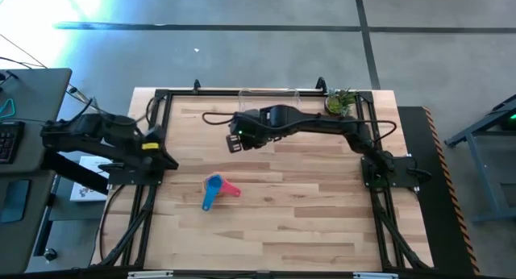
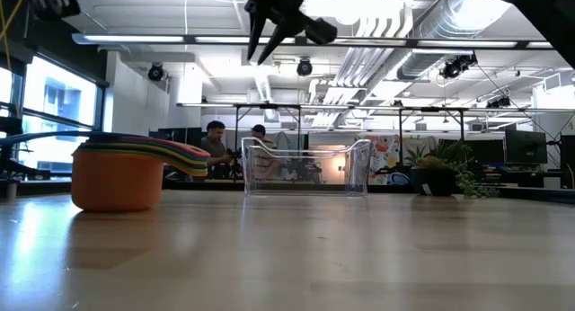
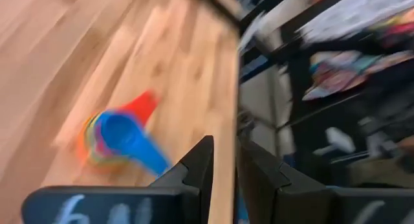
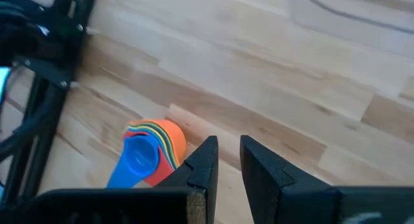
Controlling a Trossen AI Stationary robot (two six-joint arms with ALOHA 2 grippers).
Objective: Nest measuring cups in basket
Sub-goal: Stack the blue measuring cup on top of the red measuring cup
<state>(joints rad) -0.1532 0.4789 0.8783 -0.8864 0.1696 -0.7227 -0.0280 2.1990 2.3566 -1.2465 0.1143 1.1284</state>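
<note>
The measuring cups (image 1: 216,190) stand nested in one stack on the table's middle. The orange cup (image 2: 117,181) is at the bottom with its base on the wood, and the blue cup (image 4: 136,160) is on top. The handles fan out toward the near edge. The basket (image 1: 270,94), a clear bin, stands upright at the far edge with nothing showing inside it (image 2: 305,167). My right gripper (image 1: 235,141) hangs high over the table between the basket and the stack, slanting down, slightly open and holding nothing (image 4: 228,153). My left gripper (image 1: 164,156) is drawn back at the table's left edge, slightly open and holding nothing (image 3: 225,166).
A small potted plant (image 1: 340,102) stands at the far right corner, beside the basket. Black frame rails (image 1: 145,198) run along the table's left and right edges. Bare wood lies between the stack and the basket. People show in the room beyond the table (image 2: 216,140).
</note>
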